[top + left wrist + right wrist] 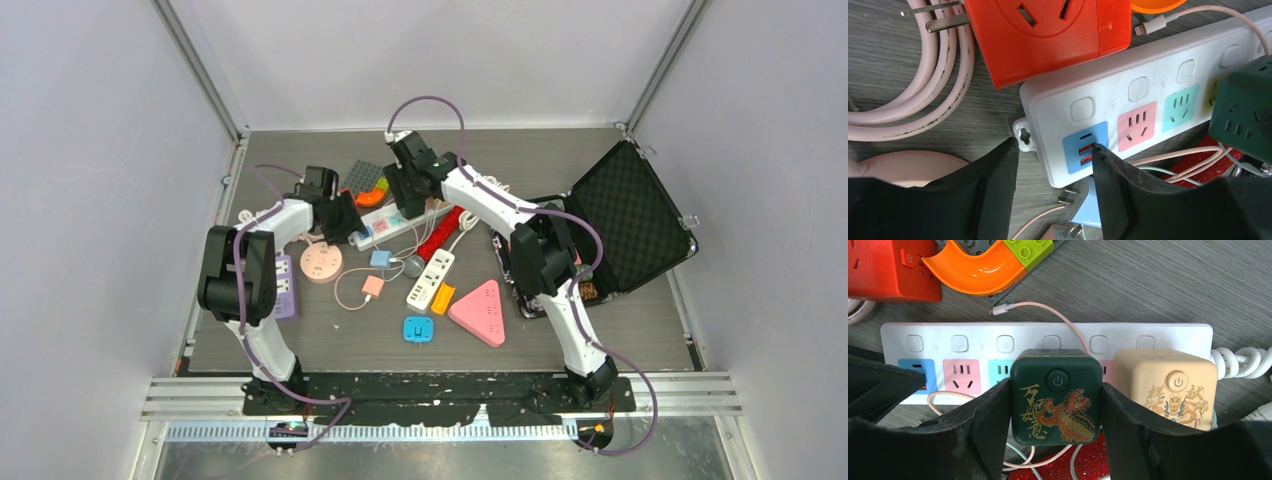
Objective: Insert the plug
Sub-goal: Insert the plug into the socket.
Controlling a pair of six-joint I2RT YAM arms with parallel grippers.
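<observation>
Closest to the lens, the black fingers (pixel 973 440) of our right end effector (pixel 1056 390) are clamping the dark green cube plug with the gold-and-red dragon print (pixel 1056 405) by its sides. Across the grey wood-grain worktop (pixel 1173 280) the long white power strip with pastel sockets (pixel 1178 335) is lying lengthwise. The plug is sitting over its middle, just beside a beige cube adapter (pixel 1168 385). Our left end effector (pixel 1054 155) is straddling the strip's blue end with jaws moderately parted; we cannot tell whether it is pressing down.

We are weighing two risks: the strip sliding if unbraced, and the thin pink cable (pixel 1024 303), disappearing behind the plug, blocking the pins. Our right wrist view is hiding those pins. The left wrist view is showing the plug's slotted side, yet not whether it is seated.
</observation>
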